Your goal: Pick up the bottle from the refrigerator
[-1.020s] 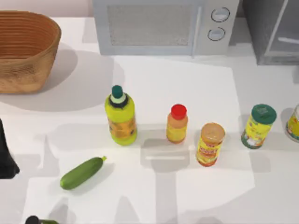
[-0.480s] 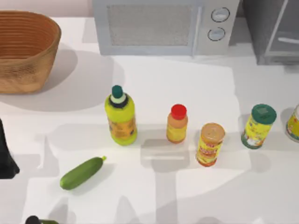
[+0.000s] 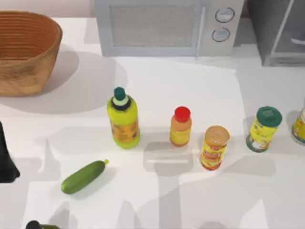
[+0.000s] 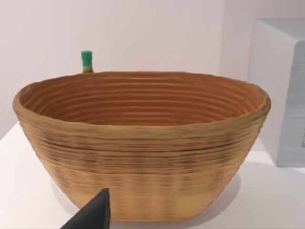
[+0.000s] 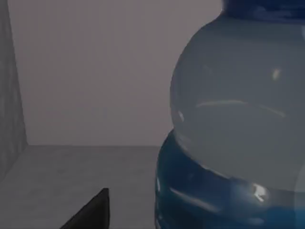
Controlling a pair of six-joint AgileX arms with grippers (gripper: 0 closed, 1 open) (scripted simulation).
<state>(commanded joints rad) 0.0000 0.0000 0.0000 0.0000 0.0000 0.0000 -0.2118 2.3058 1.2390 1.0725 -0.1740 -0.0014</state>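
Note:
The bottle [image 5: 233,119] looms close in the right wrist view, with a pale bluish upper body, a deep blue lower body and a blue cap at the picture's edge. It stands on the grey floor inside the refrigerator [image 5: 86,162]. A dark tip of my right gripper [image 5: 90,212] sits just beside the bottle's base. In the top view the refrigerator [image 3: 281,33] is the grey cabinet at the back right. My left arm [image 3: 5,160] is parked at the table's left edge.
A microwave [image 3: 167,26] stands at the back centre and a wicker basket [image 3: 26,52] at the back left. A yellow-green bottle [image 3: 124,119], an orange bottle [image 3: 180,126], two cans [image 3: 215,148] [image 3: 263,129] and a cucumber [image 3: 84,176] occupy the middle of the table.
Shadows on the table's front right have shifted. The things on the table and the left arm have not moved.

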